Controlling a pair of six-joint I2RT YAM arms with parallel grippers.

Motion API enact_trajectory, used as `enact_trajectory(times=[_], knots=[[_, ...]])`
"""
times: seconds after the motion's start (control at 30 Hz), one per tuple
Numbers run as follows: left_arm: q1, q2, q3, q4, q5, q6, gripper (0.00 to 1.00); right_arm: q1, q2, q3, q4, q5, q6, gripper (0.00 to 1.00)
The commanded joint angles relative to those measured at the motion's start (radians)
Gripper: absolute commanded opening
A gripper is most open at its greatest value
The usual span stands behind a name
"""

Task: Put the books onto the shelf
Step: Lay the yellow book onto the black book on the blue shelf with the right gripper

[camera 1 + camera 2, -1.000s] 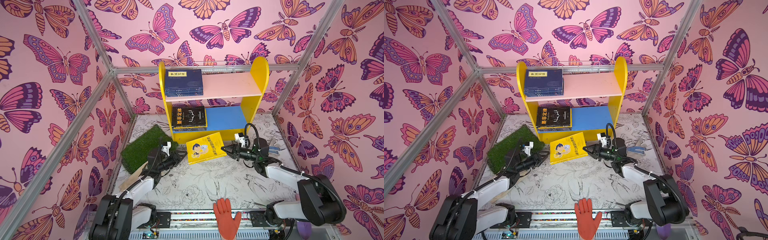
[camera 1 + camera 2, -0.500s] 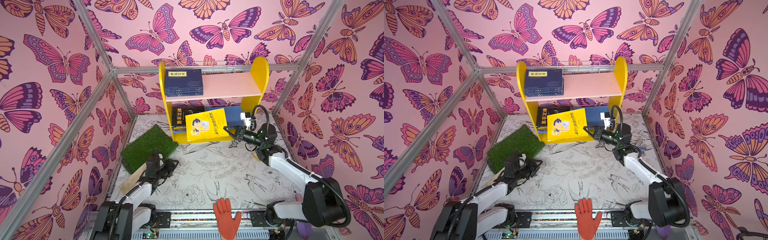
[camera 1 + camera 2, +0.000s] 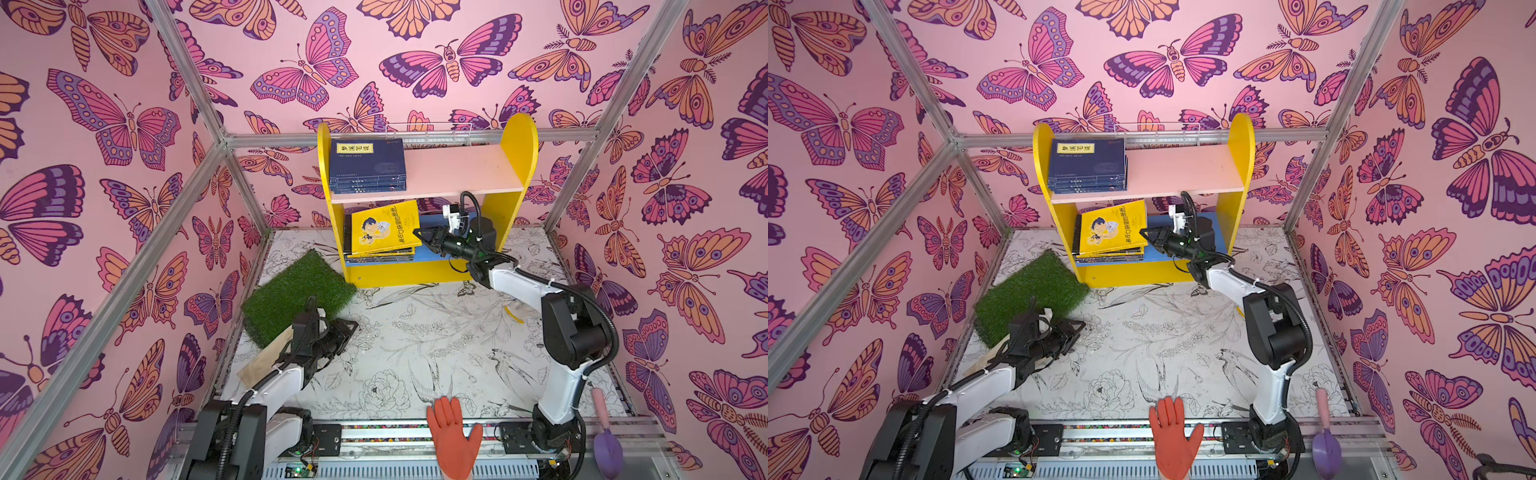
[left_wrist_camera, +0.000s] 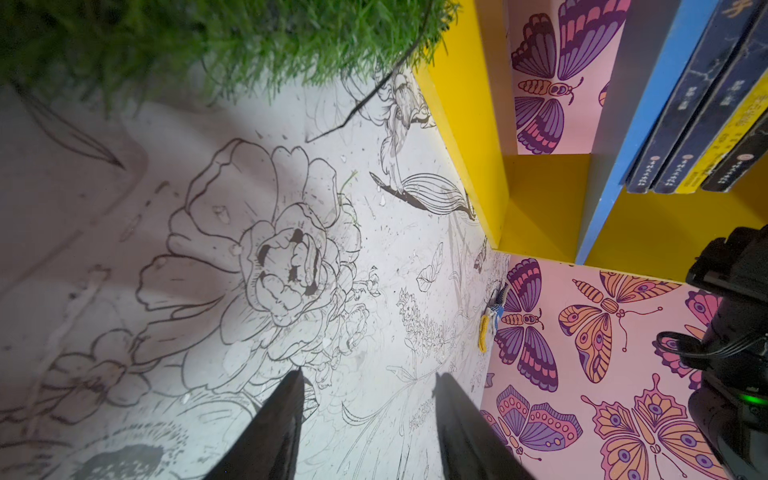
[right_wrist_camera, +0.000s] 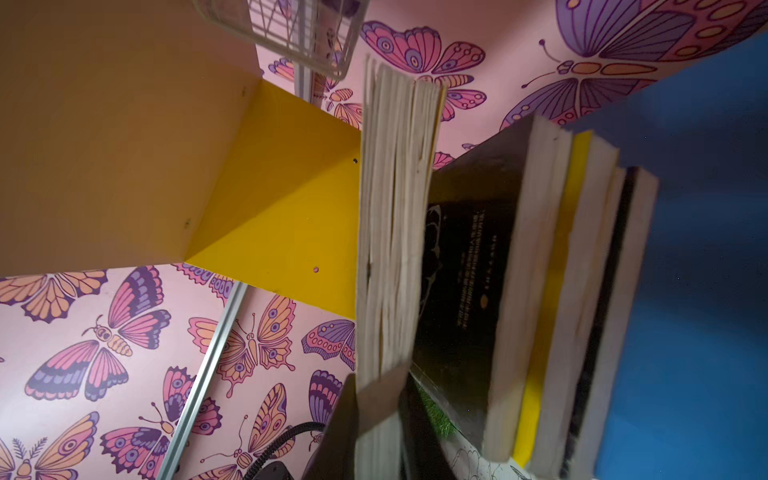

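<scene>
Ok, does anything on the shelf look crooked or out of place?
Yes. The yellow book in the shelf's lower tier is not lying flat: it tilts over the stack, its page edge pinched in the right gripper and raised off the black book beneath. The navy books on the top board look tidy.

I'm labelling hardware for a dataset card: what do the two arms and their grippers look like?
The left arm and right arm have white link shells with black joint housings. Black ribbed conduit runs along each. The left gripper and right gripper are black with slim tapered fingers; a small white mount sits at the right wrist.
</scene>
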Motion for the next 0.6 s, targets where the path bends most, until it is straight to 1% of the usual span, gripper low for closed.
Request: enact_trajectory(times=[0.0, 0.1, 0.23, 0.4, 0.57], knots=[[0.01, -0.014, -0.012, 0.005, 0.024, -0.003, 0.53, 0.029, 0.02, 0.09, 0.024, 0.058, -0.018, 0.01], [0.015, -0.018, -0.013, 0.002, 0.029, -0.001, 0.54, 0.04, 0.039, 0.097, 0.028, 0.102, -0.015, 0.01], [0.022, -0.019, -0.016, -0.002, 0.036, 0.002, 0.54, 0.045, 0.05, 0.098, 0.029, 0.125, -0.005, 0.01], [0.029, -0.021, -0.017, -0.003, 0.042, 0.003, 0.53, 0.046, 0.042, 0.083, 0.019, 0.153, -0.021, 0.01], [0.031, -0.022, -0.019, -0.002, 0.043, 0.001, 0.53, 0.056, 0.056, 0.108, -0.025, 0.132, -0.042, 0.01]])
